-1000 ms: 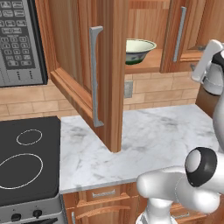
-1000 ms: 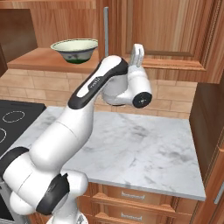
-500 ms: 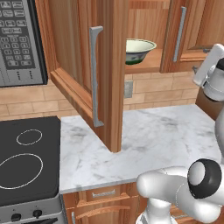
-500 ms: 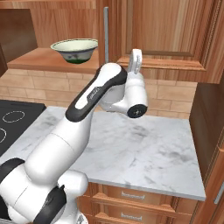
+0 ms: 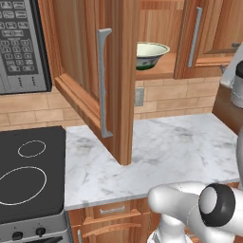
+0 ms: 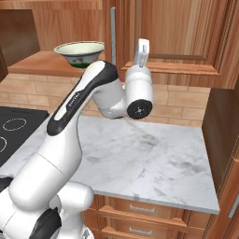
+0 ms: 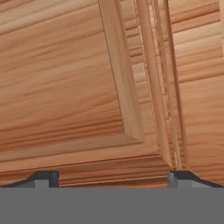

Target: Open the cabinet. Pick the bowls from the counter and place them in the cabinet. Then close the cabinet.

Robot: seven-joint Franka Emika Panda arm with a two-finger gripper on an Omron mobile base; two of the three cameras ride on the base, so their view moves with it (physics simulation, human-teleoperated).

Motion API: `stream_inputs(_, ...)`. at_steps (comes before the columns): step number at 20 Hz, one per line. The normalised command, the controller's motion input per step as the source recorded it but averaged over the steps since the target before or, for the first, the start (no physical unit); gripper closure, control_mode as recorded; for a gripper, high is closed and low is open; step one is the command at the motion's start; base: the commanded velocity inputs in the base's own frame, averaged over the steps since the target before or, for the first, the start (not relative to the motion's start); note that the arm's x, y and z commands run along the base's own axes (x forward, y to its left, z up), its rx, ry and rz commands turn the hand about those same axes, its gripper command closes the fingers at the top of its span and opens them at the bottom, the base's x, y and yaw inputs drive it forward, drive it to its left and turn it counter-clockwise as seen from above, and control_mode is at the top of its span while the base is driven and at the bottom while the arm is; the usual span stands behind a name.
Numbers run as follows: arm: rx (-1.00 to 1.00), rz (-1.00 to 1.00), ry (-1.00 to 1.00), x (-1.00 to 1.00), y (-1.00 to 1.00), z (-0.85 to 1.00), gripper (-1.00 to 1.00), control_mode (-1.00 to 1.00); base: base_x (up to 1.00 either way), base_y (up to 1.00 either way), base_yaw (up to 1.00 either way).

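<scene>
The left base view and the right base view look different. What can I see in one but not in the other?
Only the left base view has the grey microwave and the open cabinet door seen from its front, with its long silver handle. Only the right base view has the tool well in view, raised in front of a shut cabinet door. Both have the cream-green bowl on the cabinet shelf, the marble counter and the black stove top.
</scene>
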Motion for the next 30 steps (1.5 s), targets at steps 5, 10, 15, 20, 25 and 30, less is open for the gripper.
stream_inputs(5, 0.00, 0.00, 0.37, -0.87, -0.42, 0.30, -1.00, -1.00, 0.00, 0.00, 0.00)
stream_inputs(10, 0.00, 0.00, 0.41, -0.78, -0.34, 0.18, -1.00, -1.00, 0.00, 0.00, 0.00)
stream_inputs(15, 0.00, 0.00, 0.19, -0.70, -0.04, -0.01, -1.00, -1.00, 0.00, 0.00, 0.00)
stream_inputs(20, -0.02, 0.00, 0.01, -0.75, -0.01, -0.46, -1.00, -1.00, 0.00, 0.00, 0.00)
stream_inputs(25, -0.02, 0.06, -0.01, -0.47, -0.18, -0.28, -1.00, -1.00, 0.00, 0.00, 0.00)
stream_inputs(30, -0.18, 0.17, -0.08, -0.27, -0.04, -0.27, -1.00, -1.00, 0.00, 0.00, 0.00)
